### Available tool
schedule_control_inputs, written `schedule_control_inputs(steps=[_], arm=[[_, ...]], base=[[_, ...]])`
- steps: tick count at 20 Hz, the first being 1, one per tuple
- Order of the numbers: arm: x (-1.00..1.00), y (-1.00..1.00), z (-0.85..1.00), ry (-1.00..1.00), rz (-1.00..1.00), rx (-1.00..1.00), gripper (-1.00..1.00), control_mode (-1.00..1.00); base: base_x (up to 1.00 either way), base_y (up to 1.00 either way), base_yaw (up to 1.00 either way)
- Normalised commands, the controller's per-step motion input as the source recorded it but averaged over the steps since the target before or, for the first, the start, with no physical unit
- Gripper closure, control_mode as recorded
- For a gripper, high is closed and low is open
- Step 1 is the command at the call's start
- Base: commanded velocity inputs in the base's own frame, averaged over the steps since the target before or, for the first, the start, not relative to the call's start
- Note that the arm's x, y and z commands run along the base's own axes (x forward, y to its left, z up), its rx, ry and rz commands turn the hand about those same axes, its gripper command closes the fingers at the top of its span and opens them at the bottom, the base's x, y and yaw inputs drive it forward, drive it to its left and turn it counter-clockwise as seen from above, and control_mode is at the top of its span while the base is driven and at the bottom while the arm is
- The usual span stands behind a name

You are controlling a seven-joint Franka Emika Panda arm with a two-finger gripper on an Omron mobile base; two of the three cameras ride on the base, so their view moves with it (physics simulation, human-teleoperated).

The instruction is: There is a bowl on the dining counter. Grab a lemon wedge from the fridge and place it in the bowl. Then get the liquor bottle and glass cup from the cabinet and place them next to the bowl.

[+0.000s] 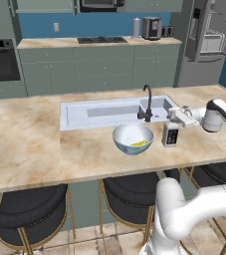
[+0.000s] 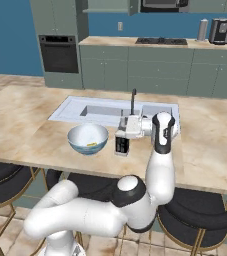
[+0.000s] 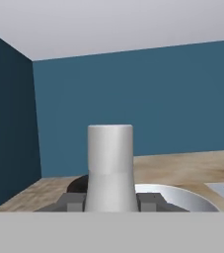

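A small pale liquor bottle [image 1: 170, 134] with a dark label and pale neck is held upright above the dining counter [image 1: 30, 144], near its front edge, just beside the pale bowl [image 1: 133, 138]. The gripper [image 1: 175, 115] is clamped around the bottle's neck (seen close up in the hand view [image 3: 110, 168]). A yellow lemon wedge [image 1: 139, 143] lies inside the bowl. Behind them sit the white sink [image 1: 84, 117] and its dark faucet [image 1: 147, 102]. The left base view also shows the fridge [image 1: 211, 37], doors open; the right base view shows a wall oven [image 2: 58, 53].
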Motion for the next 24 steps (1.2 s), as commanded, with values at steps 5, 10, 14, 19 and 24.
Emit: schedule_control_inputs(steps=[5, 10, 14, 19, 24], arm=[[0.18, 0.0, -0.24, 0.0, 0.05, 0.0, 1.0, -1.0], [0.07, 0.01, -0.26, 0.0, 0.05, 0.0, 1.0, -1.0], [0.09, 0.05, -0.25, 0.0, 0.04, 0.0, 1.0, -1.0], [0.1, 0.07, -0.19, 0.0, 0.03, 0.0, 1.0, -1.0], [0.06, 0.07, -0.08, 0.0, 0.01, 0.0, 1.0, -1.0]], base=[[0.0, 0.0, 0.0], [0.0, 0.0, 0.0], [0.0, 0.0, 0.0], [0.0, 0.0, 0.0], [0.0, 0.0, 0.0]])
